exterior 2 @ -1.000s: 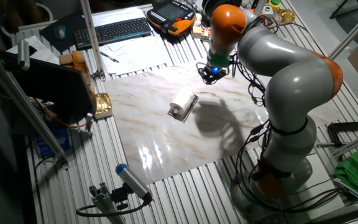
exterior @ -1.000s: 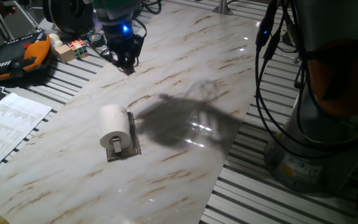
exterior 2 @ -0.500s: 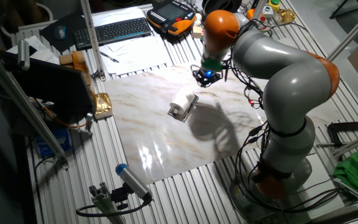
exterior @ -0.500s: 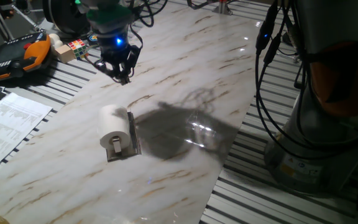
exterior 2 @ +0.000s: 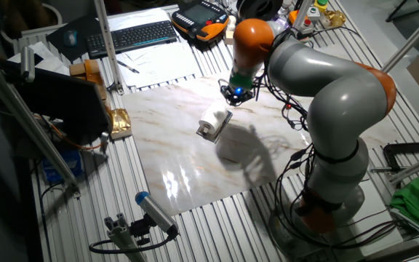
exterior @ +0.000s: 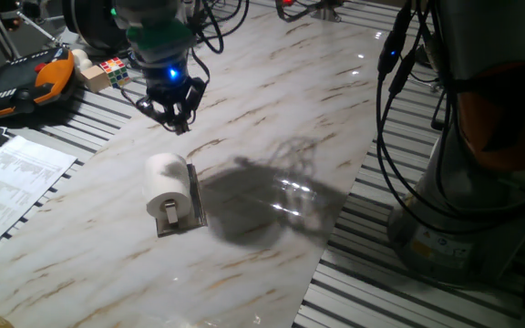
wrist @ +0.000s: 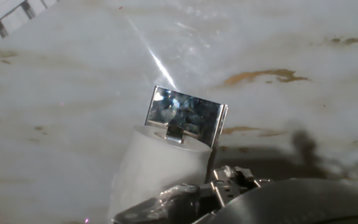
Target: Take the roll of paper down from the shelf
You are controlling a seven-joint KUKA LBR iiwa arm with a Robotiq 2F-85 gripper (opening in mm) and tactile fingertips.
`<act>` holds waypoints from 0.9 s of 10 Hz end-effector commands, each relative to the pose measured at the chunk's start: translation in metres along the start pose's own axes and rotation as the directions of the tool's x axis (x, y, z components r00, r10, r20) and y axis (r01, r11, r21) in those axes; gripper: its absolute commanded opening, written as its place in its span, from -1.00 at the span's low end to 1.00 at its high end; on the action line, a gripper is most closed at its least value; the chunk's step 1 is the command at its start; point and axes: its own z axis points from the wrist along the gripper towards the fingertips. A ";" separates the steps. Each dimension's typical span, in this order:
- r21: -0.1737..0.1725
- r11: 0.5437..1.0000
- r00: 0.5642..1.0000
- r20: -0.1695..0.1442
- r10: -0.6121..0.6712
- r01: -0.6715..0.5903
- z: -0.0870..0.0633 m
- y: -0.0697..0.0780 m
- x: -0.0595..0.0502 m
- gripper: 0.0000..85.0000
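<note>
White roll of paper [exterior: 166,178] on dark grey-brown shelf [exterior: 193,202] with silvery bracket. Counter [exterior: 272,100] white marble, brown veins. End effector [exterior: 173,111] black, blue light.

marbled tabletop [exterior: 272,100] on slatted metal bench [exterior 2: 217,225]; keyboard [exterior 2: 133,35] behind.
</note>
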 end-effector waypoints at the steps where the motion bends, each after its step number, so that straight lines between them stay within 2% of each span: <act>1: -0.004 1.000 1.000 0.007 0.027 -0.027 0.002 0.000 0.001 -0.98; 3: 0.020 0.998 0.997 0.049 0.064 -0.065 0.007 0.002 0.002 -0.98; 4: 0.016 0.997 0.995 0.051 0.080 -0.081 0.008 0.003 0.001 -0.98; 5: 0.013 0.995 0.994 0.046 0.101 -0.101 0.010 0.005 0.001 -0.98; 6: -0.010 0.991 0.991 0.029 0.131 -0.130 0.013 0.008 0.002 -0.98; 7: -0.008 0.990 0.989 0.036 0.143 -0.142 0.014 0.013 0.005 -0.98; 9: -0.007 0.989 0.988 0.021 0.150 -0.150 0.010 0.022 0.012 -0.98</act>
